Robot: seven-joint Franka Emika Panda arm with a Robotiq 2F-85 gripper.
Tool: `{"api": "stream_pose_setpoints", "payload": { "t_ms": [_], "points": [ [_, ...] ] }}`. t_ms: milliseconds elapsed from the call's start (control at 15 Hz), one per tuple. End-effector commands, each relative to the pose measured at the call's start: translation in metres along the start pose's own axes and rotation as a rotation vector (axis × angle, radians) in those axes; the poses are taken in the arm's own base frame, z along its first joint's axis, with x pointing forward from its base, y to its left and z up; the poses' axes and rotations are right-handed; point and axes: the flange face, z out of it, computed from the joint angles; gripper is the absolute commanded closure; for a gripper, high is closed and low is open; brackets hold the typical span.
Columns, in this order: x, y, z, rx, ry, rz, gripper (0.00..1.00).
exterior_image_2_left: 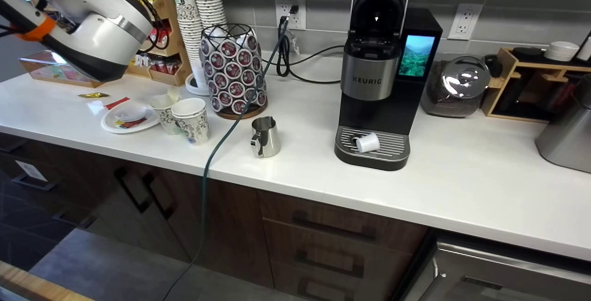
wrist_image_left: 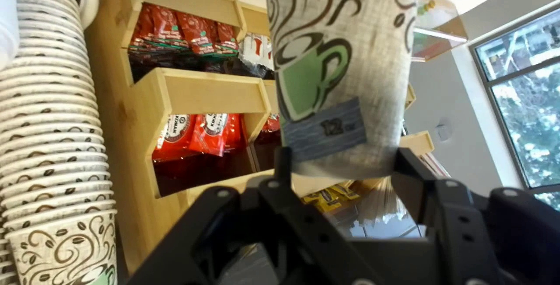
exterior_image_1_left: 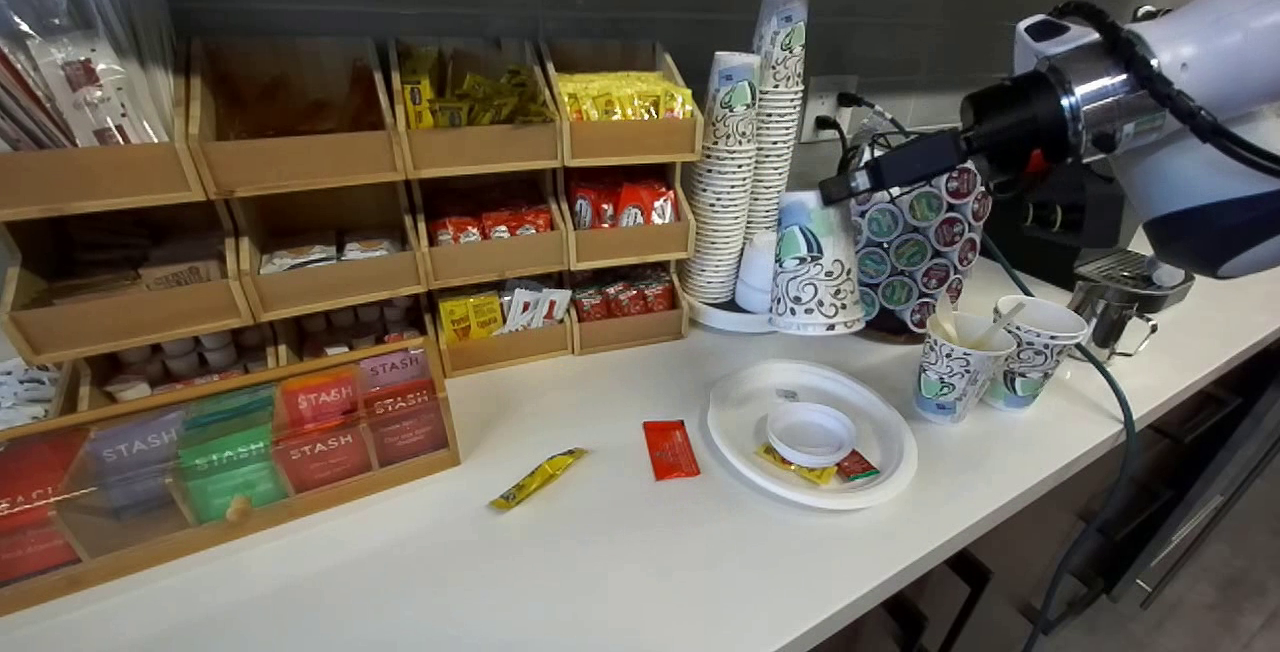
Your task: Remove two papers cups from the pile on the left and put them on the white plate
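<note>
My gripper (wrist_image_left: 347, 167) is shut on the base of a patterned paper cup (wrist_image_left: 341, 66), one finger on each side. In an exterior view the cup (exterior_image_1_left: 815, 267) hangs upside down with its rim lowest; the rim looks doubled, so it may be nested cups. It hangs between the cup columns and the white plate (exterior_image_1_left: 728, 437). The pile (exterior_image_1_left: 722, 197), the shorter column of inverted nested cups, stands at the left; it fills the left of the wrist view (wrist_image_left: 52, 123). The plate also shows in an exterior view (exterior_image_2_left: 109, 123); the gripper and held cup are hidden there.
A taller cup column (exterior_image_1_left: 782, 112) stands beside the pile. A small white bowl (exterior_image_1_left: 812, 435) and packets lie on the plate. Two loose cups (exterior_image_1_left: 960, 367) stand right of it. A pod carousel (exterior_image_1_left: 910, 257) stands behind; a green cable (exterior_image_2_left: 226, 139) crosses the counter.
</note>
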Motion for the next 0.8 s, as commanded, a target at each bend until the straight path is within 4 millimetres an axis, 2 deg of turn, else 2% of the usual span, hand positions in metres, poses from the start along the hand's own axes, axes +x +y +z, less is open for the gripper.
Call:
{"api": "stream_pose_setpoints", "payload": {
  "t_ms": [0,267,400,733],
  "points": [
    [-0.031,0.008,0.018,-0.079,-0.016,-0.062,0.65],
    [-0.049,0.002,0.058,-0.106,-0.028,-0.122,0.65],
    [-0.055,-0.003,0.071,-0.105,-0.028,-0.140,0.65],
    [-0.066,0.002,0.082,-0.140,-0.048,-0.177,0.65]
  ]
}}
